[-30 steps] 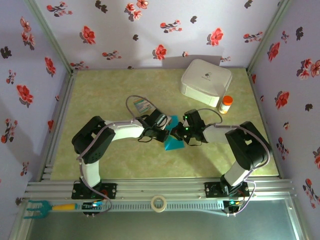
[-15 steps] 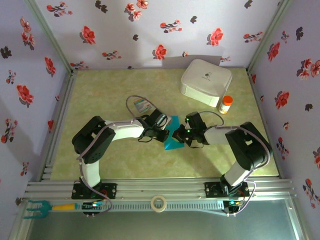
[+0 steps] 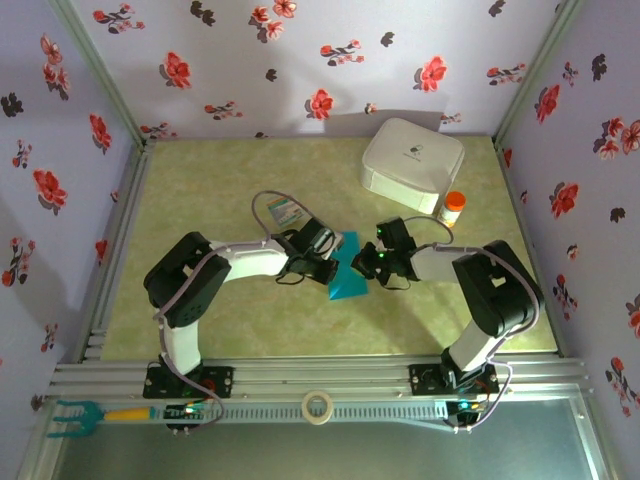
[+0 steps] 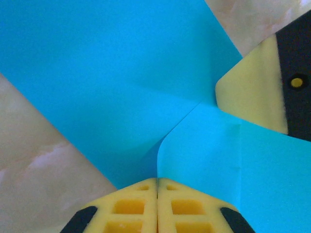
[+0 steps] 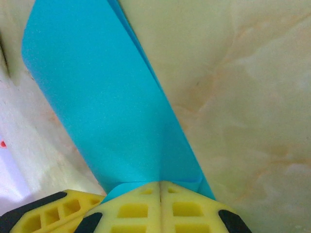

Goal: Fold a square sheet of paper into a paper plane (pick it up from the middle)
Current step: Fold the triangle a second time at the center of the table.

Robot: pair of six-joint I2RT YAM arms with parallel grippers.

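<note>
Top external — wht box [image 3: 412, 165], bottle [image 3: 453, 209], card [image 3: 284, 212] sit beyond blue sheet [image 3: 348, 282].

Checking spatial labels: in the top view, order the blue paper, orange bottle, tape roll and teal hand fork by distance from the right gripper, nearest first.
From the right gripper:
1. blue paper: pressed under it, table centre.
2. orange bottle: back right.
3. tape roll: near rail, centre.
4. teal hand fork: near-left corner.

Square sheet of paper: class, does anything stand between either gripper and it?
Nothing visible does. The left gripper is shut directly on the square sheet of paper; the right gripper, shut empty, presses on it from above.
</note>
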